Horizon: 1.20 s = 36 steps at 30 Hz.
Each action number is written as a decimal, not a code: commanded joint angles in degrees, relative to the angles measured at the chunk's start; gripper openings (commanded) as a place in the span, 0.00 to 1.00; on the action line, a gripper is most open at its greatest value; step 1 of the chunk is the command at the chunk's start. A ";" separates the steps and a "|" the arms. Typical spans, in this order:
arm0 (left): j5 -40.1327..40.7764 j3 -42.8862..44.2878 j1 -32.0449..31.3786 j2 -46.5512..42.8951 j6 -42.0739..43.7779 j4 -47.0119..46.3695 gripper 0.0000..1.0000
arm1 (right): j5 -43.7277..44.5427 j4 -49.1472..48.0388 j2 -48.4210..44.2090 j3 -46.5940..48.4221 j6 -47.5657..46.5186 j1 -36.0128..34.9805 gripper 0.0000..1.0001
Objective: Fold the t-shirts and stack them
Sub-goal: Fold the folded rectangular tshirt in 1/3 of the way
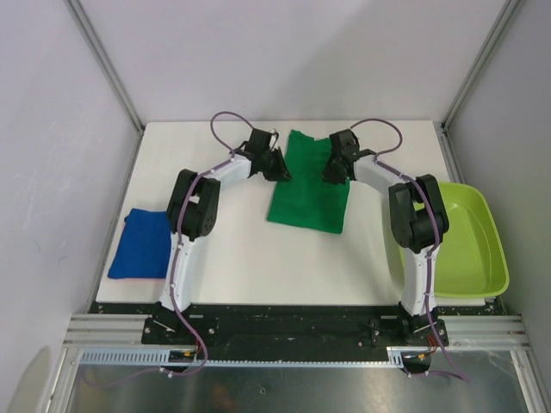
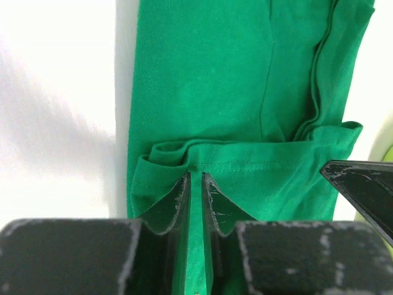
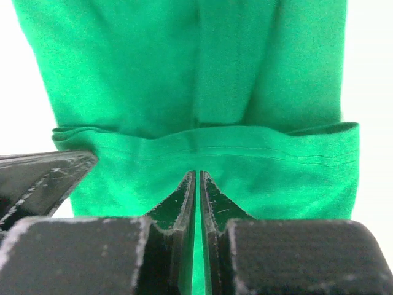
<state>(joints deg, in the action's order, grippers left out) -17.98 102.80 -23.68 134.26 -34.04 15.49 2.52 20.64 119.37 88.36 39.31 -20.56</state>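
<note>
Now the green t-shirt (image 1: 308,196) lies partly folded in the middle of the bench (image 1: 250,267). The left tool (image 2: 196,177) is nearly closed, empty, over the cloth by the doubled-over hem at the shirt's left side. The right tool (image 3: 198,174) is closed, empty, over the cloth by the same hem at its right side. Green cloth shows between each pair of fingers. The blue t-shirt (image 1: 140,245) lies folded at the bench's left edge, well apart. A lime-green tub (image 1: 473,249) sits at the right.

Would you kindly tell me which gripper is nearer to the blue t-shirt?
Left. The left gripper hovers empty over the green t-shirt near its left edge, back and toward the centre from the blue t-shirt. The right gripper hovers empty near the opposite edge, farther off.
</note>
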 commanded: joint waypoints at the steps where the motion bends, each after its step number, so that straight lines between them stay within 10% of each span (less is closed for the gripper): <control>1: -0.28 -0.63 1.01 -7.61 1.85 -0.98 0.18 | 1.23 -0.57 -4.44 5.48 -1.42 -1.69 0.10; 21: -1.14 -35.43 1.88 -32.17 -0.53 -1.57 0.21 | -1.21 -1.19 10.95 10.32 2.16 -4.39 0.09; 36: -2.14 -41.55 1.88 -35.78 2.23 -1.36 0.28 | -1.13 7.21 -3.82 9.85 2.27 -3.97 0.24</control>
<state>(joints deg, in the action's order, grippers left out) -19.75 62.17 -21.82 101.06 -33.82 14.85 1.02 25.06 124.90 98.72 41.32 -24.53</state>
